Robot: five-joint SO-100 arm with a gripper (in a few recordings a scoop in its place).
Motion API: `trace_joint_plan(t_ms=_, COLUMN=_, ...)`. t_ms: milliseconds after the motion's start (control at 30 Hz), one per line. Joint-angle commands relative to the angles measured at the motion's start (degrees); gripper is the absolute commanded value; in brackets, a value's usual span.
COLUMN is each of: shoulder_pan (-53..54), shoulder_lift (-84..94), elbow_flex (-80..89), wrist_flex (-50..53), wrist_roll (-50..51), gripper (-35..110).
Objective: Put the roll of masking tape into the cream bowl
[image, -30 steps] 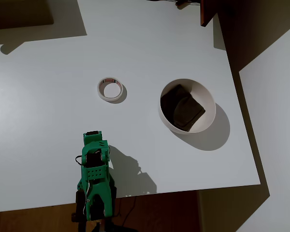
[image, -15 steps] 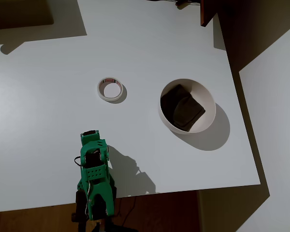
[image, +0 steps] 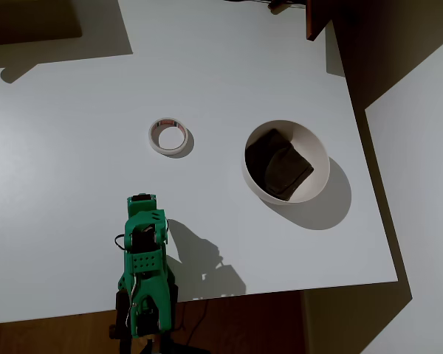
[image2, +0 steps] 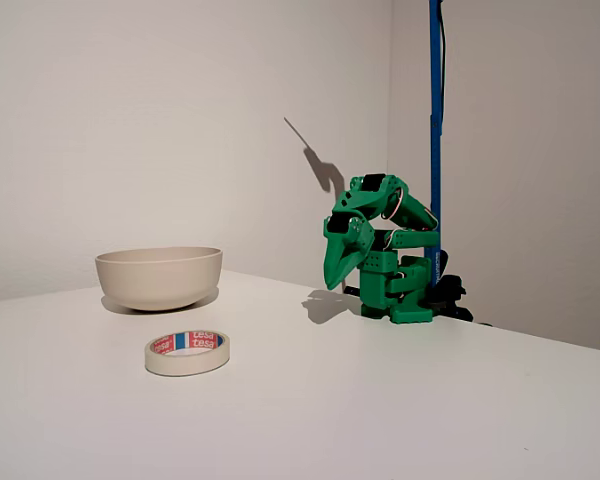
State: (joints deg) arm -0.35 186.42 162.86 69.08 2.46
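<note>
Tape roll flat on the white table, arm folded near its base.

The roll of masking tape [image: 169, 137] [image2: 187, 352] lies flat near the middle of the table [image: 74, 169] [image2: 380, 400], well apart from the cream bowl [image: 321, 158] [image2: 160, 277], which sits toward the right edge in the overhead view and holds a dark folded lump [image: 278, 165]. The green gripper [image: 142, 210] [image2: 333, 281] hangs tip-down above the table near the bottom edge, fingers together, holding nothing.

You are looking straight down from high up in the overhead view, taking in the whole white bench [image: 74, 147]. In the fixed view you are sitting low and close at bench height, facing the green arm [image2: 385, 255] against the wall. Both are sharing the bench top and the arm.
</note>
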Motion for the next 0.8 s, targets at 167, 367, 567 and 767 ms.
trace_joint_plan(t_ms=167, shoulder_pan=1.8, shoulder_lift=-23.7, elbow_flex=-25.8, wrist_flex=1.8, wrist_roll=2.0, gripper=-8)
trace_joint_plan(t_ms=367, shoulder_pan=5.4, shoulder_lift=-46.2, elbow_flex=-45.3, wrist_flex=5.9, wrist_roll=2.0, gripper=-8)
trace_joint_plan(t_ms=567, shoulder_pan=12.5, shoulder_lift=-67.8, elbow_flex=-61.3, wrist_flex=8.3, wrist_roll=1.9, gripper=-8)
trace_joint_plan(t_ms=767, shoulder_pan=17.0, shoulder_lift=-86.9, elbow_flex=-76.3, wrist_flex=10.5, wrist_roll=0.5, gripper=-8)
